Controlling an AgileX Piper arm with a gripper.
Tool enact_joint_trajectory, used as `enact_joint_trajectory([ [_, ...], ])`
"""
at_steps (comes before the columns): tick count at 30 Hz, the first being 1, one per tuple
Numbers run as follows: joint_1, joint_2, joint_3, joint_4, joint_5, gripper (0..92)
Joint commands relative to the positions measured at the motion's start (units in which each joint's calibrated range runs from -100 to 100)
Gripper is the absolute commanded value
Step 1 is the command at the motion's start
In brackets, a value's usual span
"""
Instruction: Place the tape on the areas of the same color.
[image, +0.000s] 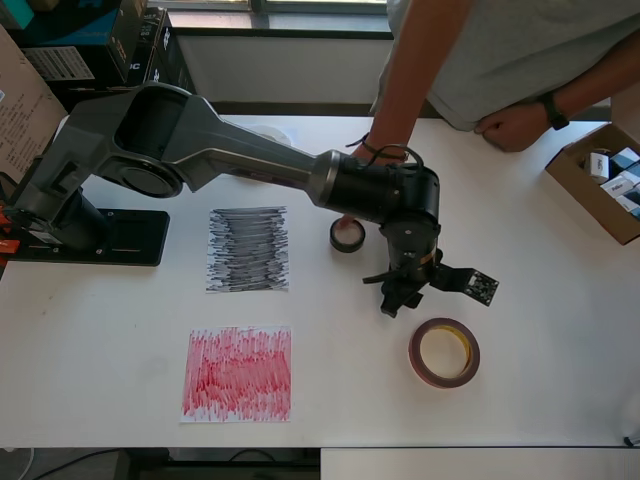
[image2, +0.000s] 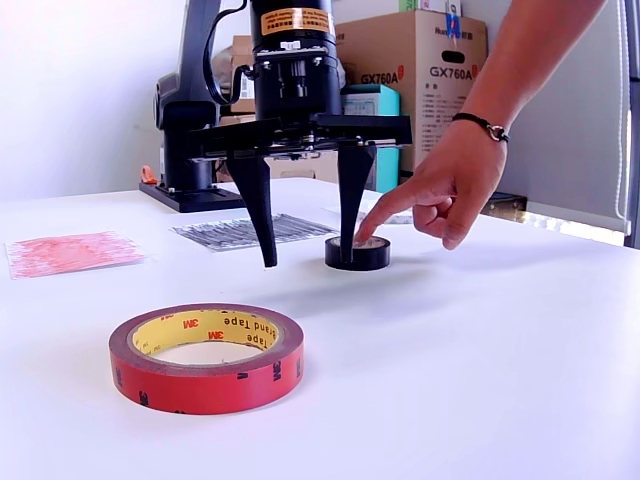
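A small black tape roll (image: 347, 236) (image2: 357, 253) lies on the white table, and a person's fingertip (image2: 362, 232) rests on it. Nearer the front lies a larger red tape roll (image: 444, 352) (image2: 206, 357) with a yellowish core. My gripper (image: 395, 290) (image2: 307, 262) points down between the two rolls, open, with nothing between its fingers. Its tips hang just above the table, beside the black roll. The black scribbled area (image: 247, 249) (image2: 240, 231) and the red scribbled area (image: 238, 374) (image2: 72, 250) lie to the overhead view's left, both bare.
The person's arm (image: 410, 90) reaches in over the far table edge. An open cardboard box (image: 575, 185) of small items stands at the overhead view's right edge. The arm's black base plate (image: 130, 237) is at the left, with stacked boxes (image2: 420, 70) behind.
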Motion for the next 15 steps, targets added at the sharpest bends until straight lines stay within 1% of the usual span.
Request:
enact_joint_trajectory([
  [1,1.02,-0.8,0.49,0.36,-0.99,59.5],
  [9,2.21,-0.9,0.77,0.79,-5.0,59.5],
  [13,2.21,-0.99,1.58,0.87,-8.11,59.5],
  [15,2.84,-0.99,2.86,0.87,-10.9,59.5],
])
